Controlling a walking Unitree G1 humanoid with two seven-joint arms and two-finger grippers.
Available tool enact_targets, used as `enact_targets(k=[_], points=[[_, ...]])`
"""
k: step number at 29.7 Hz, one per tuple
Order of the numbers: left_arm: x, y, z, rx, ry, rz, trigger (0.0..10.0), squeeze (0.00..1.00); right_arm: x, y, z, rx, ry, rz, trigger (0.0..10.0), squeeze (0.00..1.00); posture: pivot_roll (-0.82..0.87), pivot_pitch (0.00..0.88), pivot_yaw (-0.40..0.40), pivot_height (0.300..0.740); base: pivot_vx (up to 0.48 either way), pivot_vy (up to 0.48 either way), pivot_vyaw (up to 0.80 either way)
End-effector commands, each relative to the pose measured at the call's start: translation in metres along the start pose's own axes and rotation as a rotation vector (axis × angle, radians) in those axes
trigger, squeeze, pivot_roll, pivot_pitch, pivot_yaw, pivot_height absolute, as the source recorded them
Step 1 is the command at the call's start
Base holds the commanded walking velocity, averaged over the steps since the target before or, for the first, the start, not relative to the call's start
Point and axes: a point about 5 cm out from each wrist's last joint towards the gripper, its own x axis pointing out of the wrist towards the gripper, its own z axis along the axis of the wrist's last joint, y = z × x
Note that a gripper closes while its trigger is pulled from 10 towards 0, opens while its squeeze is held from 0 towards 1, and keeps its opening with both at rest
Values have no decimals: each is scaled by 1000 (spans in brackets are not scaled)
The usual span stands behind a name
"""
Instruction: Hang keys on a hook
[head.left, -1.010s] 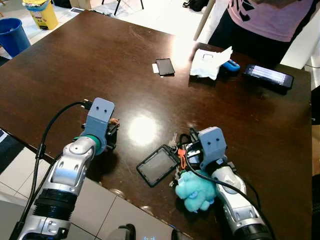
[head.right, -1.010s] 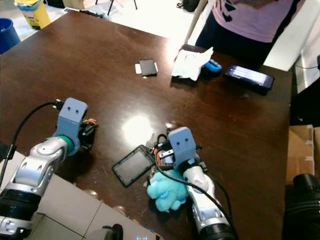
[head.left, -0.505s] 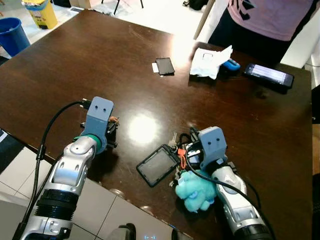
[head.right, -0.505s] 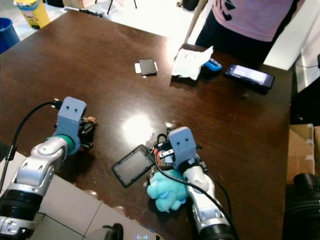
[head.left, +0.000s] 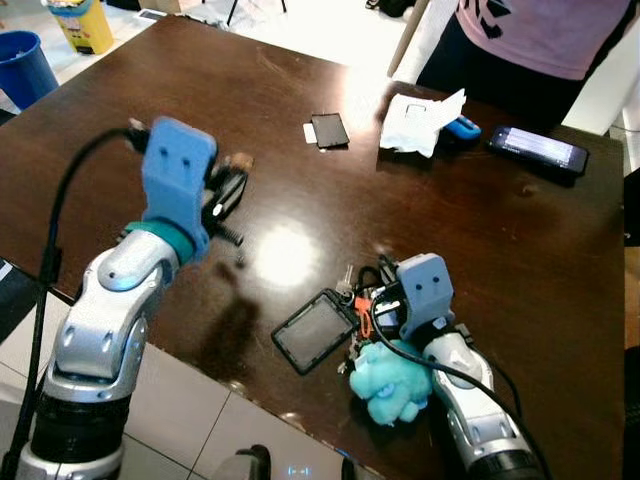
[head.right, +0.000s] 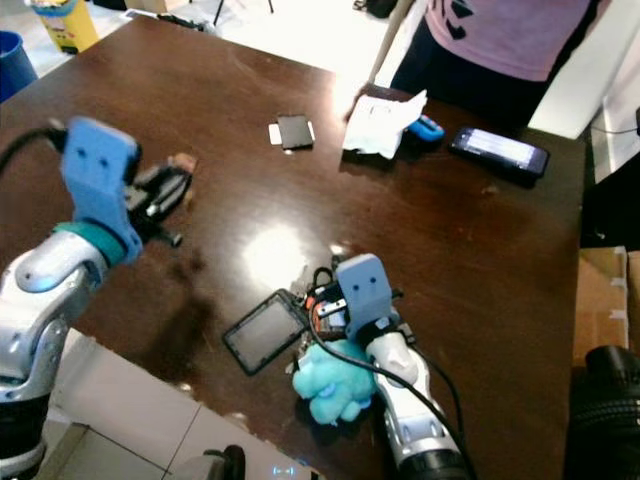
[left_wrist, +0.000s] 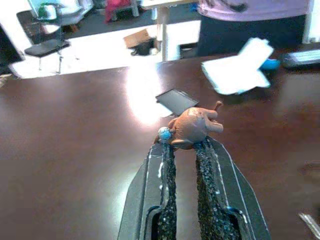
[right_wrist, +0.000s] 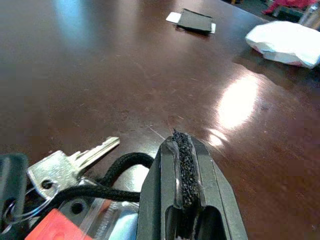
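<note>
On the dark wooden table (head.left: 250, 110) you have one silver key (right_wrist: 75, 160), one fluffy turquoise plush (head.left: 392, 382), two black phones (head.left: 329, 132) (head.left: 537, 151), one crumpled white cloth (head.left: 422, 112).

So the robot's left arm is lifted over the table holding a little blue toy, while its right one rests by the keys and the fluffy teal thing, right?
Not quite: the toy pinched in the left gripper is brown, as the left wrist view shows. The rest holds: the right gripper rests by the keys and teal plush.

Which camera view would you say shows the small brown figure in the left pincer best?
The left wrist view: the brown figure sits large and sharp, pinched at the left pincer tips. In the left and right eye views it is only a small blurred speck. The right wrist view faces the keys instead.
</note>
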Motion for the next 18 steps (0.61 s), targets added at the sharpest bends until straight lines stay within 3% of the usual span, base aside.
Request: enact_targets(k=[1,2,3,4,6,7,10,11,12,13,14,16,18], points=[[-3,-9,-13,-44,95,-34,10000,0,-10,-4,-24,-2,122,4,10000,0,33,143,106,740,0,0,0],[-5,-13,-15,-54,121,-54,10000,0,-6,-21,-18,0,106,-39,10000,0,33,143,106,740,0,0,0],[-5,-13,-15,-54,121,-54,10000,0,-6,-21,-18,0,106,-39,10000,0,33,143,106,740,0,0,0],[-6,-15,-14,-59,125,-67,10000,0,0,-38,-7,-9,76,-74,10000,0,31,150,113,740,0,0,0],[-6,-15,-14,-59,125,-67,10000,0,0,-38,-7,-9,76,-74,10000,0,31,150,113,740,0,0,0],[-6,-16,-10,-60,115,-78,10000,0,9,-54,11,16,19,-100,10000,0,31,150,113,740,0,0,0],[-5,-16,-6,-59,105,-84,10000,0,16,-64,30,28,-37,-96,10000,0,30,149,112,740,0,0,0],[-4,-16,-2,-62,95,-88,10000,0,20,-68,44,41,-76,-60,10000,165,36,147,106,740,0,0,0],[-4,-16,-2,-62,95,-88,10000,0,20,-68,44,41,-76,-60,10000,165,36,147,106,740,0,0,0],[-5,-16,1,-67,88,-91,10000,0,20,-68,53,50,-97,-6,10000,259,43,146,103,740,0,0,0],[-5,-16,2,-71,84,-89,10000,0,16,-64,57,45,-105,71,10000,227,44,145,102,740,0,0,0],[-6,-18,3,-83,86,-86,10000,0,5,-54,62,46,-115,238,10000,0,44,143,103,740,0,0,0],[-6,-19,2,-86,96,-85,10000,0,2,-51,67,63,-133,281,10000,0,43,141,105,740,0,0,0]])
